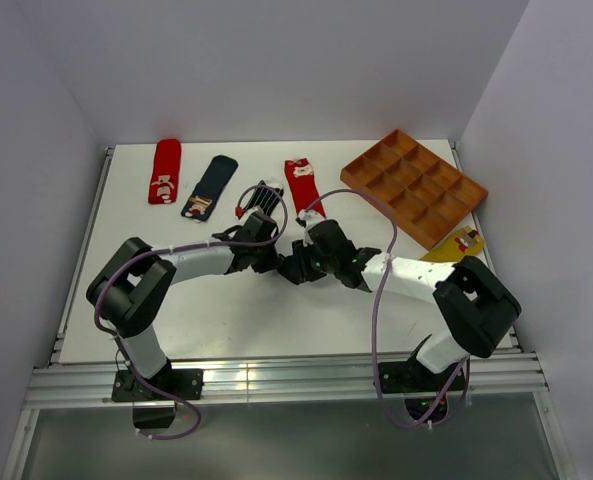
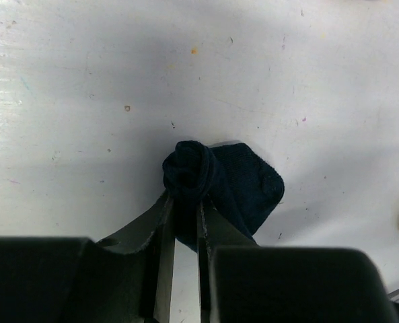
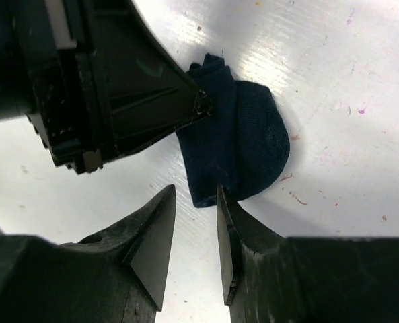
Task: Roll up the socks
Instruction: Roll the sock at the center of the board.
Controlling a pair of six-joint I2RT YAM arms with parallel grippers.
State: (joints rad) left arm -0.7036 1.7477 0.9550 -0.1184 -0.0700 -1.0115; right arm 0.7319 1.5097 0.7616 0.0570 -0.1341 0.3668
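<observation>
1 sock (image 2: 243, 185) in L end effector (image 2: 186, 205)

This is a robotics lab, a boxed-in bench cell. Plain pale walls (image 1: 276, 60) close off the left, far and right sides of a scuffed white table (image 1: 276, 320). An aluminium rail frame (image 1: 276, 380) runs along the near edge. Bolted there are two white and black robot arms, the left arm (image 1: 186, 262) and the right arm (image 1: 416, 275), draped with loose purple cable (image 1: 376, 330). Socks (image 1: 164, 170) lie in a row along the far side, with an orange compartment tray (image 1: 413, 187) at the far right.
</observation>
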